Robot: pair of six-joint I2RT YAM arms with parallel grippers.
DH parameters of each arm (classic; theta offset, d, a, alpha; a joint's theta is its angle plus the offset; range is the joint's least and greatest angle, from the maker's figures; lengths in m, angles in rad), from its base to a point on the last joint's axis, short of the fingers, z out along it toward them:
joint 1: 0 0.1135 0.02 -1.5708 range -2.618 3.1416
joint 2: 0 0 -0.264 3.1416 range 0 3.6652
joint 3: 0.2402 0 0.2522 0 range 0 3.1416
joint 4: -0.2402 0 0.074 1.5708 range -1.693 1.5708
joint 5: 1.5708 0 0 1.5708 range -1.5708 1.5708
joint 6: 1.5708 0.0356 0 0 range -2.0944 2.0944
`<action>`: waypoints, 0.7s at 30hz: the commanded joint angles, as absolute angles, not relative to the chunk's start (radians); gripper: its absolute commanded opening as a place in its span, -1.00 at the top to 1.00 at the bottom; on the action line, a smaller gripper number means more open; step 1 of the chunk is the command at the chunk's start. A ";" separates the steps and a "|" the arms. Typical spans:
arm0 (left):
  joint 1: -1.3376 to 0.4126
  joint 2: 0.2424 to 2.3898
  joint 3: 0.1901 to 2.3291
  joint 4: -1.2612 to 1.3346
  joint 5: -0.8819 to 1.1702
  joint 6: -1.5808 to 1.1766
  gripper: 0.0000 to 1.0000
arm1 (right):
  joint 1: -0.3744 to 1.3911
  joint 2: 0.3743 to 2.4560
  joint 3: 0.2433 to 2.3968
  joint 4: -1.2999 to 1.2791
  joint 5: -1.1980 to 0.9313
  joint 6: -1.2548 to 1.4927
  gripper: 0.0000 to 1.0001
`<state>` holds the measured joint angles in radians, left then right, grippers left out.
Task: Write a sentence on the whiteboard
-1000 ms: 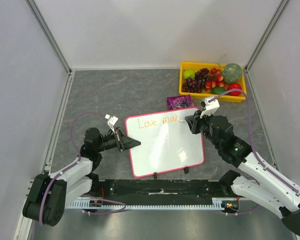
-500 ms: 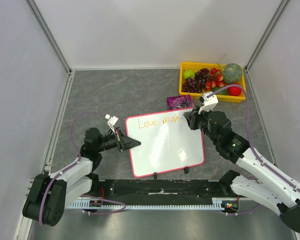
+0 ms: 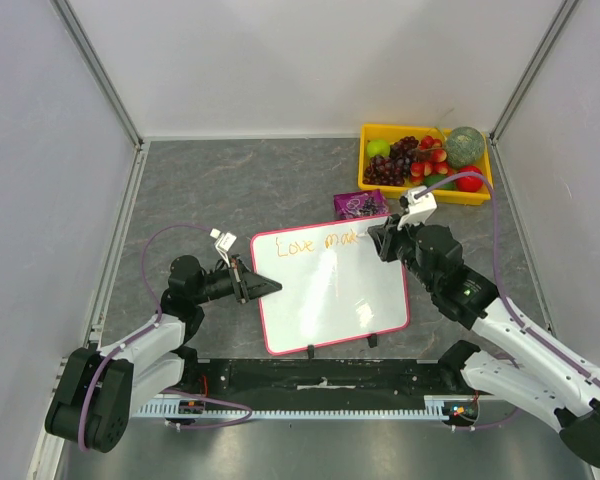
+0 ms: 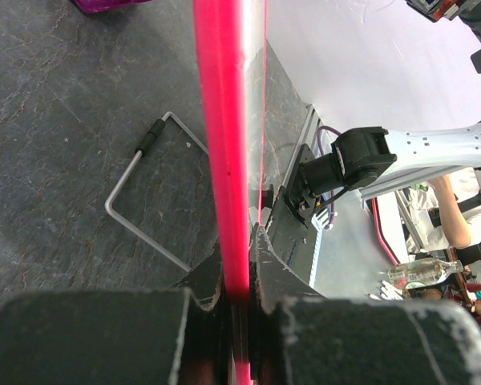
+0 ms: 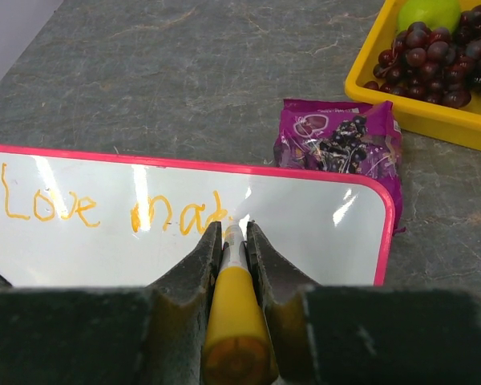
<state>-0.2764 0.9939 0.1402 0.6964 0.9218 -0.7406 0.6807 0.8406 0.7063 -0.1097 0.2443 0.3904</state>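
Our right gripper (image 5: 234,228), jaws clenched on a yellow-orange plastic marker (image 5: 234,321), has shifted slightly; the left gripper (image 4: 240,293) has its jaws clamped on the pink-framed white whiteboard (image 3: 330,295). The orange handwritten sentence (image 5: 104,210) reads "Love mak"; we judge much remains.

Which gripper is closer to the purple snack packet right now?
Right. The right gripper is at the far right corner of the whiteboard, close to the purple packet; the left gripper clamps its left edge.

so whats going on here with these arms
The left end effector is clamped on the left edge of the whiteboard, holding it in place. The right end effector grips an orange marker with its tip at the board's upper part. The orange text reads "Love" plus the start of a second word, so the sentence is unfinished. A purple packet and a yellow fruit tray lie beyond.
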 commanded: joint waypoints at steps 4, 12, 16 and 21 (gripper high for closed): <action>-0.279 1.000 0.132 0.655 0.874 -0.561 0.96 | 0.667 0.831 0.681 -0.103 0.305 0.382 1.00; -0.281 0.999 0.130 0.655 0.874 -0.561 0.96 | 0.652 0.856 0.712 -0.097 0.342 0.380 1.00; -0.281 0.997 0.130 0.657 0.874 -0.561 0.96 | 0.649 0.876 0.733 -0.083 0.330 0.380 1.00; -0.281 0.999 0.130 0.653 0.873 -0.561 0.96 | 0.649 0.888 0.753 -0.066 0.302 0.387 1.00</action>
